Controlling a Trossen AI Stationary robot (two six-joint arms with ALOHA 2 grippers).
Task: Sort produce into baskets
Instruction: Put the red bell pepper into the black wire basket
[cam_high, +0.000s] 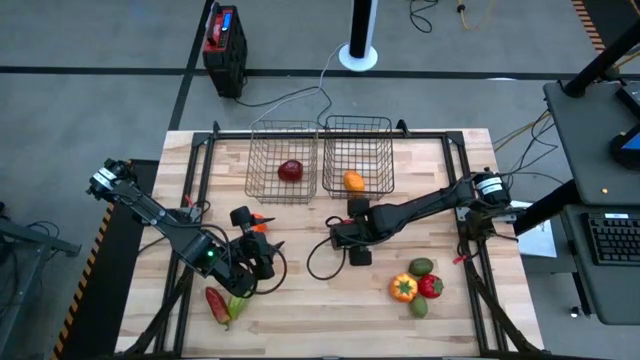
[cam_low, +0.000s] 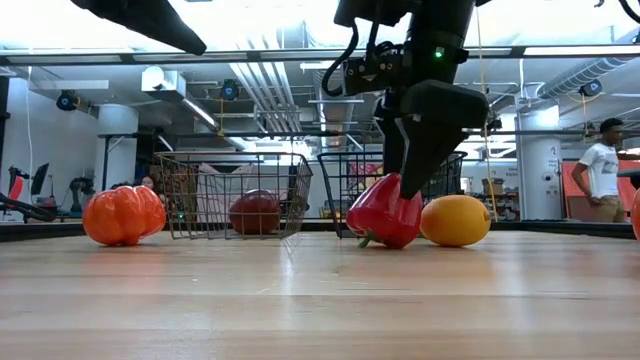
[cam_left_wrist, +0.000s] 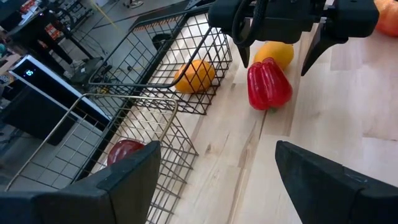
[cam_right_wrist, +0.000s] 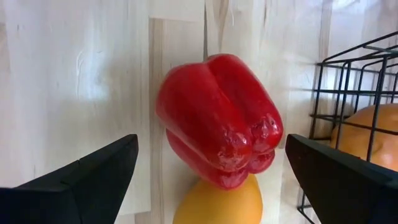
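High view: overhead, straight down on the whole table (cam_high: 330, 300). Low view: tabletop height, level toward the room. Both wrist views, close, share the red pepper (cam_right_wrist: 217, 118).

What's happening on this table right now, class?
The right claw hangs open over a red pepper lying on the wood beside a yellow fruit, just in front of the baskets. One basket holds a red piece, the other an orange one. The left claw waits open nearby.
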